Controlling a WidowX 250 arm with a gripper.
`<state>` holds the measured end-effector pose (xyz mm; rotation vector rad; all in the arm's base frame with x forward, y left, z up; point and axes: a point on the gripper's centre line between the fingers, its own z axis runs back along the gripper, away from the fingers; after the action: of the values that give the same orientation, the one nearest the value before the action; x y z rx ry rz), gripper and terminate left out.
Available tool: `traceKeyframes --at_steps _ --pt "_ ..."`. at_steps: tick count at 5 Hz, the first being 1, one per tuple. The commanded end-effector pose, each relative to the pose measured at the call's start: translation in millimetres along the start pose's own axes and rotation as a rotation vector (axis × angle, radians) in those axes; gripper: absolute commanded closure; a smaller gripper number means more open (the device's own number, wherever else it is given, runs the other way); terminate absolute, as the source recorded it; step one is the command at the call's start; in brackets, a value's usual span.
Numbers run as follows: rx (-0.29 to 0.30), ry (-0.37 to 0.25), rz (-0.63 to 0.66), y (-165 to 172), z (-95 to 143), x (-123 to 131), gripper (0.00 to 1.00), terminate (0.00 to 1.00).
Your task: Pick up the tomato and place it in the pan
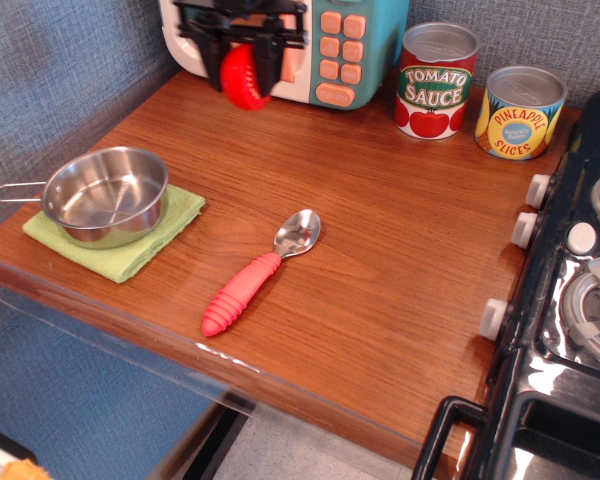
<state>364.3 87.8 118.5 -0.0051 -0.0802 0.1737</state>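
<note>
Above the back left part of the wooden desk (380, 250), the black gripper (241, 55) hangs in the air with its two fingers (265, 62) pressed against the sides of the tomato (240, 77), which is clamped between them and lifted clear of the surface. The red toy shows below and between the fingertips, in front of the toy microwave (330, 45) that stands along the back edge with its teal panel of peach buttons.

Near the front left corner a folded green cloth (130, 245) lies on the wood, and the pan (105, 195) sits on it, shiny steel, nothing inside, its thin handle pointing left past the desk's left edge. The pan is well apart from the held tomato.

Around the middle of the desk, toward the front edge, a spoon (255, 275) lies at a slant: its ribbed red handle points to the front left and its metal bowl to the back right.

Along the back edge toward the right corner stand two cans just beside each other: a red-and-white Tomato Sauce can (436, 80) and, to its right, a yellow Pineapple Slices can (520, 112). Against the right edge of the desk is a black toy stove (570, 300) with white knobs facing the wood.
</note>
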Motion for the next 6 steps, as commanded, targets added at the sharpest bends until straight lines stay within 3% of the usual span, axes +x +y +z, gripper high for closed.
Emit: traceKeyframes --at_steps 1,2,4,6 --pt "0.120 0.060 -0.014 37 16 -84 1.00 0.00" --pt "0.120 0.029 0.078 69 -5 -112 1.00 0.00" --pt "0.117 -0.016 0.207 105 -46 -99 1.00 0.00" --pt "0.109 -0.012 0.230 105 -64 -73 1.00 0.00"
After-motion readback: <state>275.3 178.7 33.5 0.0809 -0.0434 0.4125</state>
